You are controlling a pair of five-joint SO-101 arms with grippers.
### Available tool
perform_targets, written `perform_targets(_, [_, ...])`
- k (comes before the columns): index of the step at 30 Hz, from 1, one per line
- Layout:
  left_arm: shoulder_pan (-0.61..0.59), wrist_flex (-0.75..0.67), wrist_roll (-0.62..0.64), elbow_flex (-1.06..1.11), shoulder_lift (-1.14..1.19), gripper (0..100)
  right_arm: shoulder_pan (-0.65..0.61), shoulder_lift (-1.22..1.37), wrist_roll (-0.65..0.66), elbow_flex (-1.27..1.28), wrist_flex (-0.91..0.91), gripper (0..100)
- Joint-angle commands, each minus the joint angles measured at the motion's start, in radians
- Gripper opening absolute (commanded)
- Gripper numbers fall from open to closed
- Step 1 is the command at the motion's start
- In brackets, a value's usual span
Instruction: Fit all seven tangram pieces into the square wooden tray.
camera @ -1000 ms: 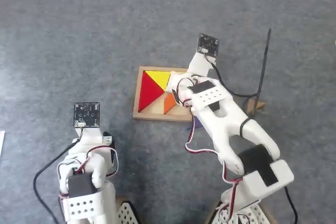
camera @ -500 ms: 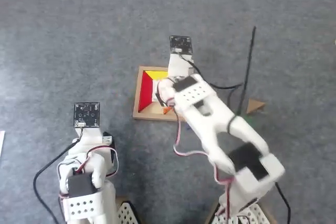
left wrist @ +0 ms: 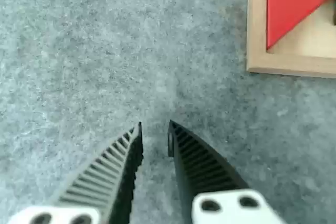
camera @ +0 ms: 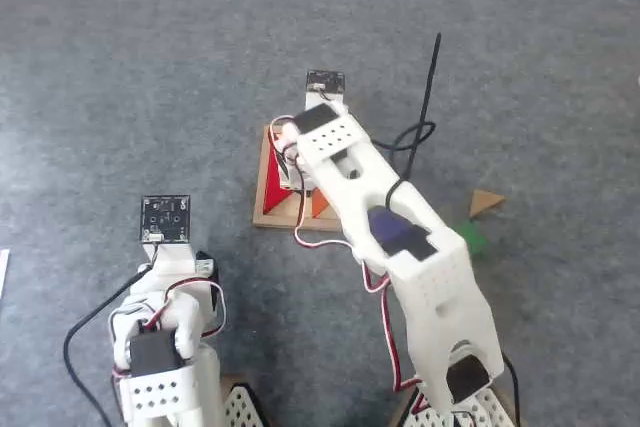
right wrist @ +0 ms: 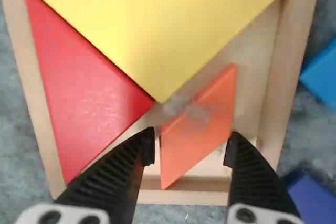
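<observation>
Grey felt covers the worktop, and the square wooden tray [camera: 262,209] sits at its centre. Inside, the large yellow triangle [right wrist: 157,30] lies along the far side, the large red triangle [right wrist: 84,98] along the left, and the orange parallelogram [right wrist: 197,124] sits by the yellow tip. The right gripper [right wrist: 190,134] hovers above, wide open and empty, jaws either side of the parallelogram. 2 blue pieces [right wrist: 321,72] lie just outside the right rim. A green piece [camera: 472,240] and a tan triangle [camera: 486,202] lie farther right. The left gripper [left wrist: 155,125], near left, is barely parted and empty.
</observation>
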Motion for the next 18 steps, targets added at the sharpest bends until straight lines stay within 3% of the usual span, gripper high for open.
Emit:
perform_targets(1, [0.003, 0.003, 0.0, -0.012, -0.018, 8, -0.002, 0.021, -0.009, -0.155, 0.081, 20.2])
perform_targets(9, [0.003, 0.003, 0.0, -0.012, -0.018, 8, 0.019, 0.07, -0.08, -0.213, 0.087, 20.1])
perform_targets(18, [0.003, 0.003, 0.0, -0.012, -0.018, 8, 0.021, 0.128, -0.055, -0.213, 0.114, 19.7])
